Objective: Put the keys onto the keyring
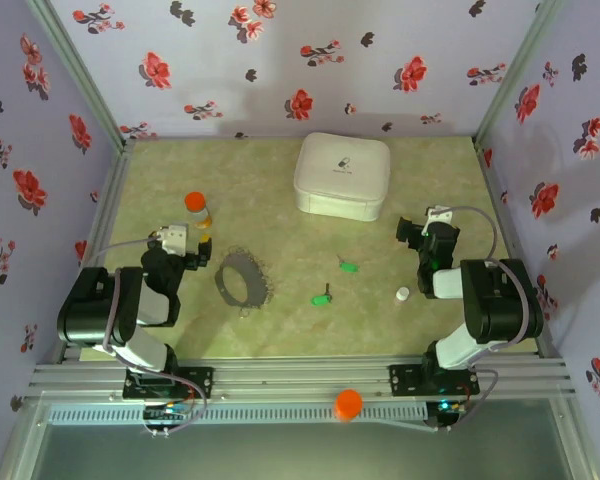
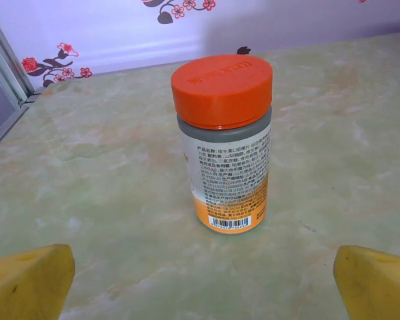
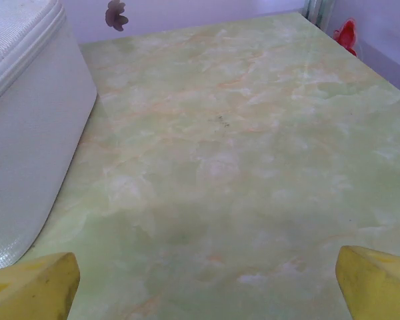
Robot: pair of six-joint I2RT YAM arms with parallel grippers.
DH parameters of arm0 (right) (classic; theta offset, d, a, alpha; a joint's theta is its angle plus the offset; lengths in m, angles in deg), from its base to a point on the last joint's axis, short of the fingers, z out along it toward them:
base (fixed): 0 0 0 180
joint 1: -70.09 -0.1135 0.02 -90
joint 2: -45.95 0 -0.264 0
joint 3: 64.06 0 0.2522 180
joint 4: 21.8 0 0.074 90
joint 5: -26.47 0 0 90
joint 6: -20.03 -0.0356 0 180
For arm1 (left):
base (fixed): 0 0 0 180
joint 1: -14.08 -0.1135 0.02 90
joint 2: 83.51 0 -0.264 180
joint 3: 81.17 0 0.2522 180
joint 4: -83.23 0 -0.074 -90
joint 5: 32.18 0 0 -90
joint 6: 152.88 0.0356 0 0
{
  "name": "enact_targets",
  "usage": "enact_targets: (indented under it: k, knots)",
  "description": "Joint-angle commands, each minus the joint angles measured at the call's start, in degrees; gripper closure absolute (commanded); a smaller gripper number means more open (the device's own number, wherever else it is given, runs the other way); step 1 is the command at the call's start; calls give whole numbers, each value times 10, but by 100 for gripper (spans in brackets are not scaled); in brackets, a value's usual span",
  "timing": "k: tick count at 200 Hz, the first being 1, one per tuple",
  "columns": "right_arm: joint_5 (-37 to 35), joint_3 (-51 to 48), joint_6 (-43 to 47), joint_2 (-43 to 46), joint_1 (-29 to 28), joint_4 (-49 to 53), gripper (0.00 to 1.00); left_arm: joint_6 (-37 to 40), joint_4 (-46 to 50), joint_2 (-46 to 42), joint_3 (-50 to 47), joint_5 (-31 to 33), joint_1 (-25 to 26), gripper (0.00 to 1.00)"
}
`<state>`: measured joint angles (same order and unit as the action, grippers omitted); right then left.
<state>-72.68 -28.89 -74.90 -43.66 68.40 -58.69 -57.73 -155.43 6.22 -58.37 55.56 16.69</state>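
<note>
Well, the left gripper (image 2: 201, 280) and right gripper (image 3: 203, 280) are both gaping empty, while the keys (image 1: 349, 266) are lying mid-table, right of the keyring (image 1: 242, 280). The left one is facing the bottle (image 2: 227, 147), so swinging carelessly risks toppling it.

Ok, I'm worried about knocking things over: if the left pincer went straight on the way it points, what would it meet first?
Most likely the orange-capped bottle, standing upright on the table, centred ahead of the open left pincer. Nothing lies between them, though the gap is hard to judge.
</note>
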Motion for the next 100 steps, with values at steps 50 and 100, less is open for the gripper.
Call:
enact_targets:
  k: [50,100]
  knots:
    - [2,11,4,1,6,5,1,14,-23,-1,3,-9,1,0]
    - [3,12,4,2,6,6,1,9,-23,2,5,5,1,0]
